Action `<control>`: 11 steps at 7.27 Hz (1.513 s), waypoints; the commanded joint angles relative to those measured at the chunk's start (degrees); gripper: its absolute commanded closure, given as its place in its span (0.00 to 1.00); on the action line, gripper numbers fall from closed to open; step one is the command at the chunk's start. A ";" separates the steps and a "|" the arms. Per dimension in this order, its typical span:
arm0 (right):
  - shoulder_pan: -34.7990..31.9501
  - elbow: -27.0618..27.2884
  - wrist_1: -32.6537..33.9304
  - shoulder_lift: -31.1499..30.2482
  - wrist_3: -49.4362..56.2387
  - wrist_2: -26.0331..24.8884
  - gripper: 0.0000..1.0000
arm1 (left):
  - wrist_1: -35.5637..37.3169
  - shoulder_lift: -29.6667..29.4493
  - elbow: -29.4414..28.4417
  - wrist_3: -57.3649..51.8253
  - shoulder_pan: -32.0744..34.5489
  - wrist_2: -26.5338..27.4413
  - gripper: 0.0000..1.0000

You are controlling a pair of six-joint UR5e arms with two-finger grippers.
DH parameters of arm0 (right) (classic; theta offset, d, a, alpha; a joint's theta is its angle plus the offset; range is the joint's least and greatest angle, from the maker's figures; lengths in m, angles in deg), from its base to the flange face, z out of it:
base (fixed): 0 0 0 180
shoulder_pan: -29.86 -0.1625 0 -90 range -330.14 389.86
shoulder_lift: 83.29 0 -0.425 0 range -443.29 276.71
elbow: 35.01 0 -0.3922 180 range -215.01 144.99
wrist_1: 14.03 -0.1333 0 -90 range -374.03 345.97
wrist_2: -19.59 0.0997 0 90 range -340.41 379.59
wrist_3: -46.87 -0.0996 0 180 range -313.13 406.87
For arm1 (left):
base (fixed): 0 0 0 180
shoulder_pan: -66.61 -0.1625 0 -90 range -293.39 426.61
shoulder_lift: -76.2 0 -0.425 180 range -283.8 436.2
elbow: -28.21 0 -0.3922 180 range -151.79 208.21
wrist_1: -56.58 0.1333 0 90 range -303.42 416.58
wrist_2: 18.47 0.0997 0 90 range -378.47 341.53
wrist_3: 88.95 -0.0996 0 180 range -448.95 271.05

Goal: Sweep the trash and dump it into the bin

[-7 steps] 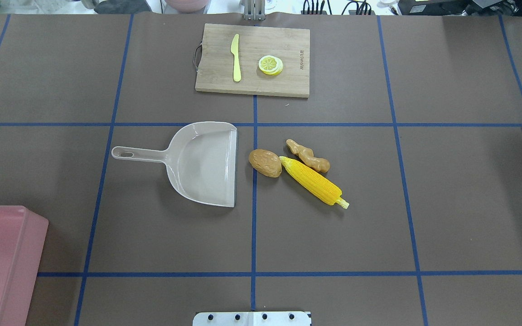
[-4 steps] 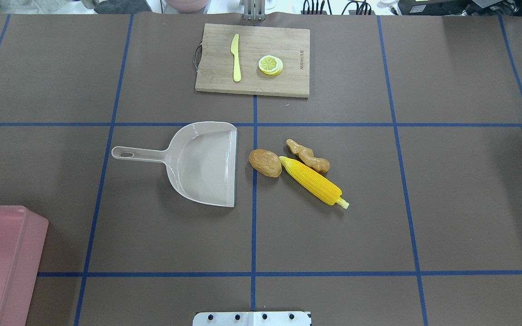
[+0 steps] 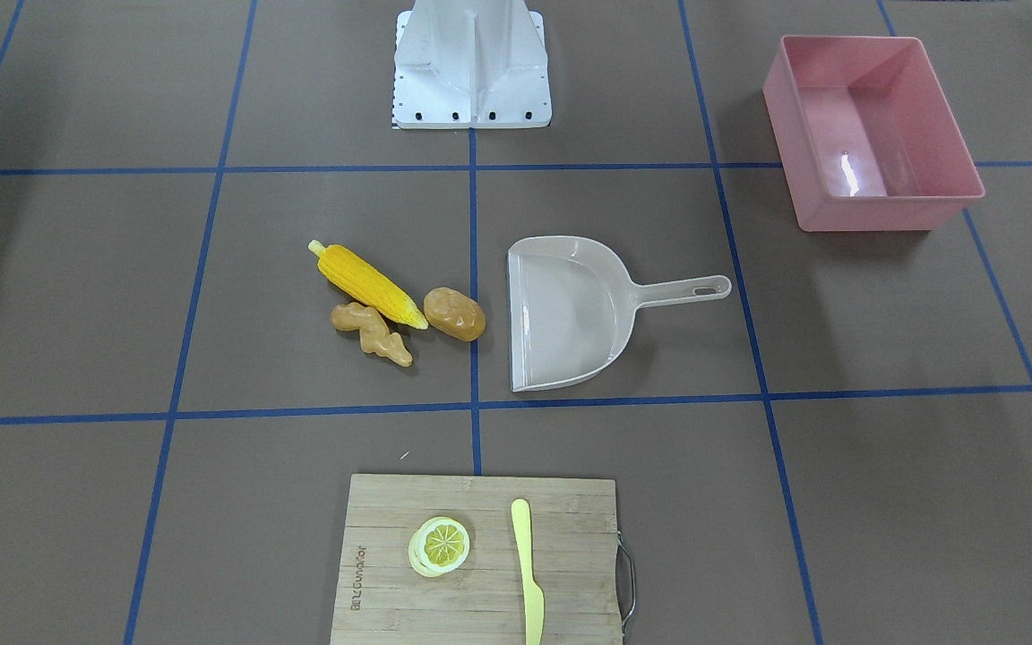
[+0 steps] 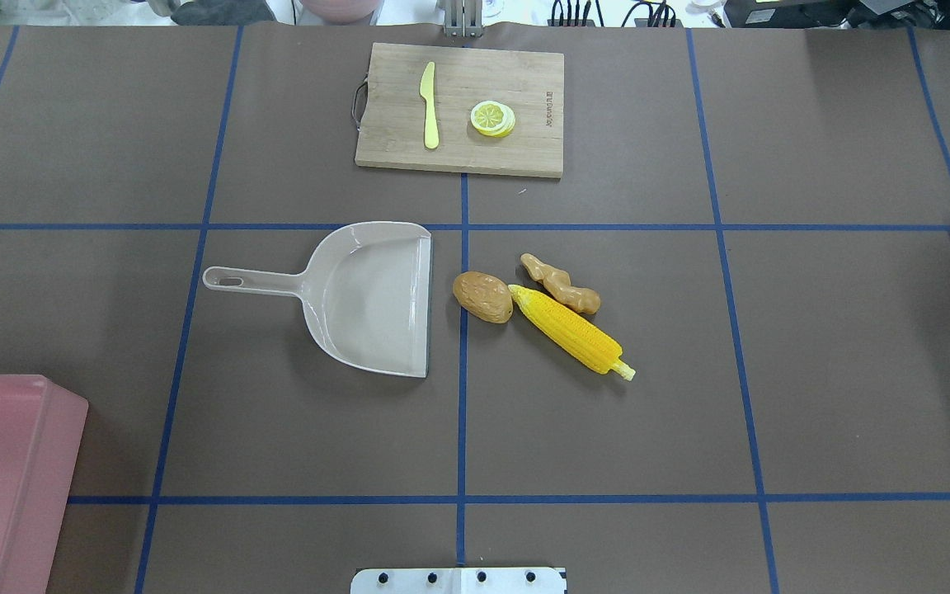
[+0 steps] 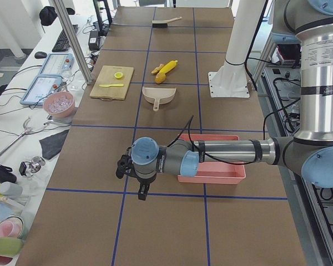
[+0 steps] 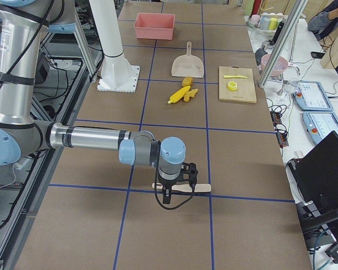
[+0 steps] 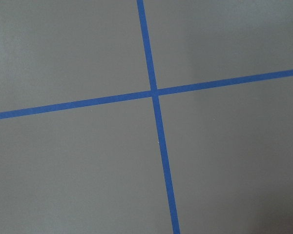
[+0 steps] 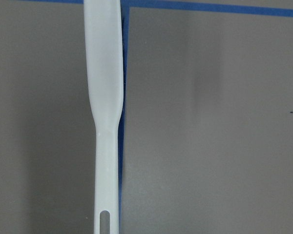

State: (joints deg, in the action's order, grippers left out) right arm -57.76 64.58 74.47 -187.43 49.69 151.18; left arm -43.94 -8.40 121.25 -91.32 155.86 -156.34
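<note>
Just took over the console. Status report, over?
Left gripper beside bin, right gripper above brush handle; jaw states unreadable. Corn, ginger, potato unswept beside dustpan. Bin empty. Nothing between trash and dustpan.

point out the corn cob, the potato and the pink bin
corn cob (image 4: 571, 330), overhead exterior view, middle of the cob
potato (image 4: 482, 297), overhead exterior view, its top
pink bin (image 3: 883, 215), exterior front-facing view, near outer wall

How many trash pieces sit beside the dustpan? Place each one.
3: the potato nearest the dustpan, the corn cob beside it, the ginger root toward the cutting board. None seems hidden.
</note>
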 commanded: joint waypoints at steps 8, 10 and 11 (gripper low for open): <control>10.27 -10.64 -23.37 1.22 -13.99 0.59 0.00 | 0.50 -0.21 0.03 -0.26 0.05 0.06 0.02; 10.36 -10.38 -23.28 2.18 -15.81 0.85 0.00 | 0.76 -1.43 0.64 -0.26 0.14 0.14 0.01; 10.36 -10.47 -23.20 3.06 -18.35 0.85 0.00 | 1.46 -2.05 2.21 -0.26 -0.30 0.23 0.01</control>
State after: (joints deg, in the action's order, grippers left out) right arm -47.43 54.12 51.19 -185.30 33.90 151.95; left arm -43.05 -9.64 122.10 -91.59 155.89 -156.20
